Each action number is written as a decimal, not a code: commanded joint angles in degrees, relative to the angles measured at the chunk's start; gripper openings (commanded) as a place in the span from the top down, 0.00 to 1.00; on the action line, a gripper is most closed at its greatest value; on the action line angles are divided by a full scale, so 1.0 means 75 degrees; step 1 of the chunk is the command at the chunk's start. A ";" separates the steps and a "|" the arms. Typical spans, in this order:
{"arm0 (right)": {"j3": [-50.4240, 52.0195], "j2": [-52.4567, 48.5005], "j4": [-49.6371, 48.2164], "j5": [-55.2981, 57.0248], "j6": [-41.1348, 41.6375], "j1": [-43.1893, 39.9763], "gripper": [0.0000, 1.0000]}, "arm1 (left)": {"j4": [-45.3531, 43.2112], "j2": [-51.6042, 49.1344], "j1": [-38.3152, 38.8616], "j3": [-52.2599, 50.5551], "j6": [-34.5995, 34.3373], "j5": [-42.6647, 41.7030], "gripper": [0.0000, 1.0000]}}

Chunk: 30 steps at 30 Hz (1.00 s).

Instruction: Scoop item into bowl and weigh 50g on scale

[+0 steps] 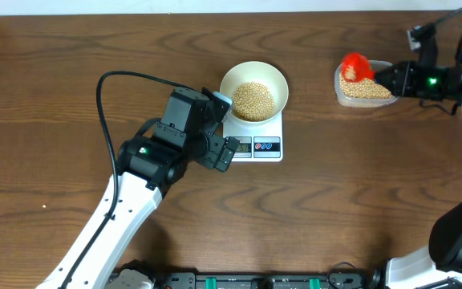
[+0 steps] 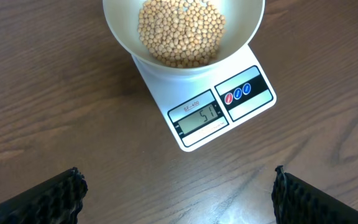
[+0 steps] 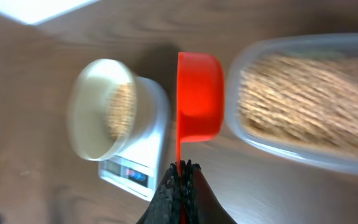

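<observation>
On the brown wooden tabletop [image 1: 70, 48], a little past the middle, sits the small white scale [image 1: 257, 138], and the white bowl [image 1: 229, 80] stands on its platform, covering most of it. A heap of tan-yellow beans [image 1: 253, 100] fills the bottom of the bowl, well below the rim. The front strip of the scale sticks out from under the bowl. From the left wrist view the grey display [image 2: 199, 119] reads "51", and small print just above it reads "SF-400". Beside the display is a black panel with three round buttons [image 2: 237, 93], one red and two blue; I cannot make out the marks on them.

The left claw [image 1: 224, 128] hangs just left of the scale, its camera looking down on the display. Its two dark fingers [image 2: 48, 199] stand wide apart with nothing between them, and they touch neither bowl nor scale.

Over at the far right edge the right claw [image 1: 393, 78] is closed tight on the thin handle of the red scoop [image 1: 354, 66]. The scoop's cup is at the left end of the clear plastic tub [image 1: 366, 95], which holds more of the same beans. Whether the cup rests on the tub's rim or hovers above it I cannot tell, and I cannot tell for sure whether any beans are in the cup. The right wrist view is badly blurred. It shows only the red cup between bowl and tub, with the handle running straight back into the closed fingers. The tub stands well apart from the scale.
</observation>
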<state>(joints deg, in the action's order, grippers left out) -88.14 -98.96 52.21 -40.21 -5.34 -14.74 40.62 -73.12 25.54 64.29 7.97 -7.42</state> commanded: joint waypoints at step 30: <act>-0.0344 0.0347 0.0017 0.7461 -0.0090 0.3177 0.99 | 0.0012 0.0017 -0.0026 -0.0029 0.0076 -0.0041 0.03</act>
<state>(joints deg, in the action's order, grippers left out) -88.18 -98.89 52.62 26.06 -3.42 8.23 40.62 -73.12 25.54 64.29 7.94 -7.42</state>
